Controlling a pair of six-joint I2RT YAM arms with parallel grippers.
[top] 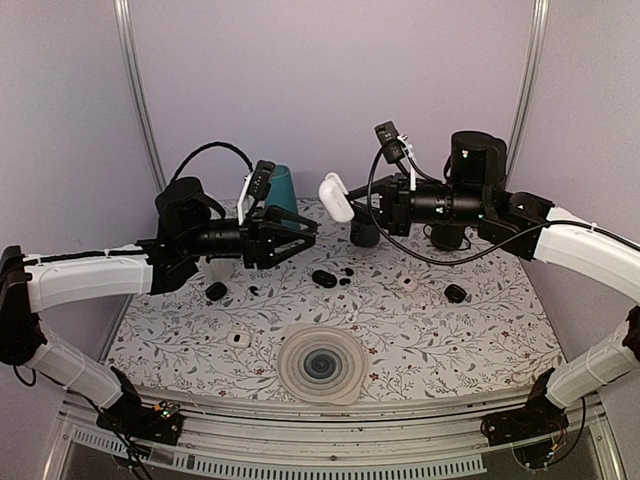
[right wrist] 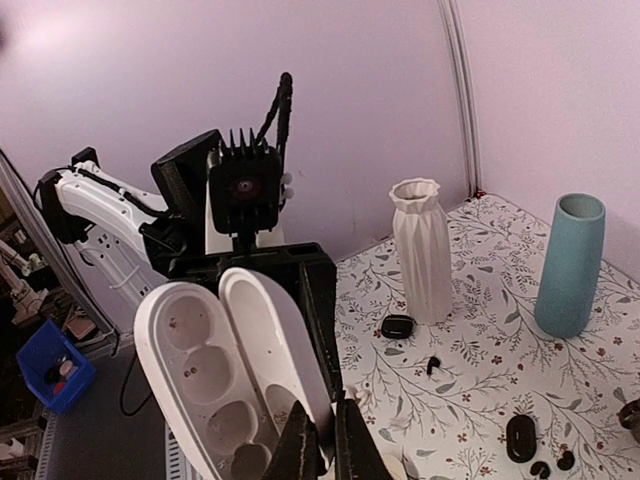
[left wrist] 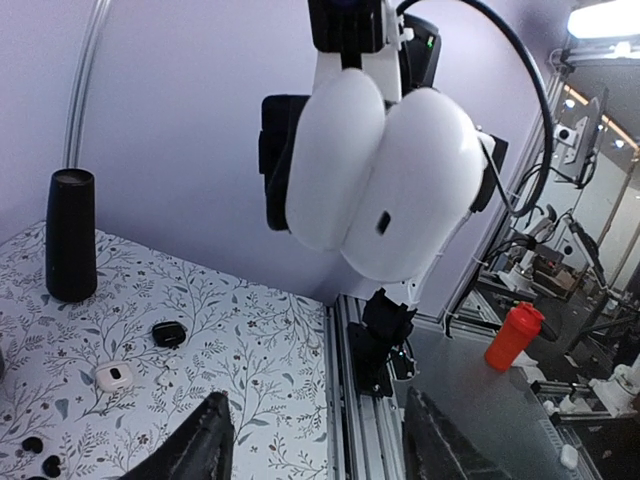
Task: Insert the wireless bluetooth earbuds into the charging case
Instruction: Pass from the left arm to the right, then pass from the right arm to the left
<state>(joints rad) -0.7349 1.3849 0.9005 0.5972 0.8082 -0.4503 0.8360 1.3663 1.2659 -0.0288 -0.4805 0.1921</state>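
Observation:
My right gripper (right wrist: 325, 440) is shut on the edge of an open white charging case (right wrist: 230, 370), held in the air over the back of the table. The case (top: 335, 196) faces my left gripper (top: 305, 232), which hovers just left of it. The left gripper (left wrist: 315, 440) is open with nothing between its fingers, and the case's smooth outer shell (left wrist: 375, 185) hangs in front of it. The case's wells look pale; the lowest one is darker and I cannot tell why. Tiny black earbuds (top: 346, 276) lie on the table beside a shut black case (top: 324, 278). Another black earbud (right wrist: 432, 364) lies near a shut black case (right wrist: 398, 326).
A white vase (right wrist: 423, 250), a teal vase (right wrist: 570, 265) and a black cylinder (left wrist: 71, 235) stand at the back. Small white cases (top: 237, 339) (top: 408, 283) and black cases (top: 216, 291) (top: 456, 293) lie scattered. A round ribbed dish (top: 320, 364) sits near the front.

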